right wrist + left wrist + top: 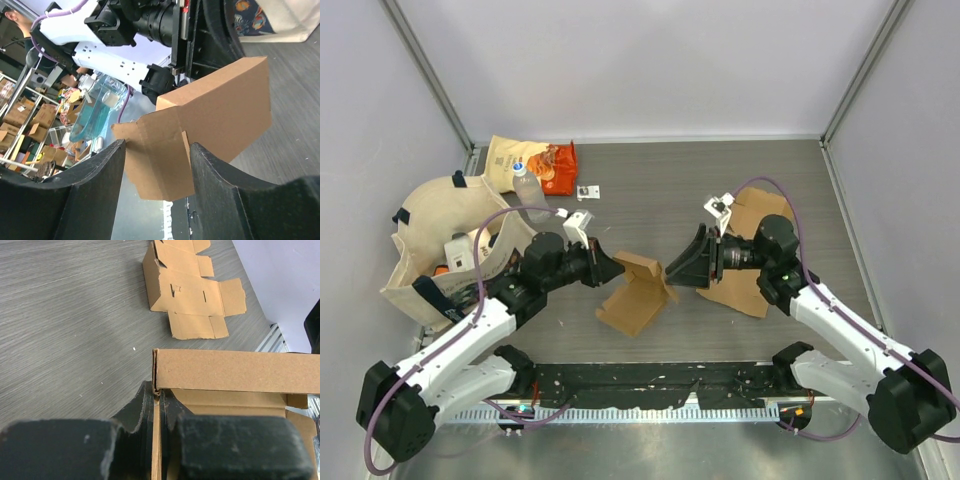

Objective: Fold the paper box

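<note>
The paper box (638,292) is a brown cardboard blank, partly raised, in the middle of the table. My left gripper (608,268) is shut on its left wall. In the left wrist view a thin cardboard edge (156,440) is pinched between the black fingers (135,412), and a long box panel (235,371) runs off to the right. My right gripper (682,268) stands open at the box's right end. The right wrist view shows a folded end flap (162,160) lying between my spread fingers (102,175), its corner at the left fingertip.
A partly folded cardboard box lies under the right arm and shows again with a raised side (190,290) in the left wrist view. A canvas bag (425,225), snack packets (545,160), a bottle (525,185) and a small white tag (588,192) sit at the back left.
</note>
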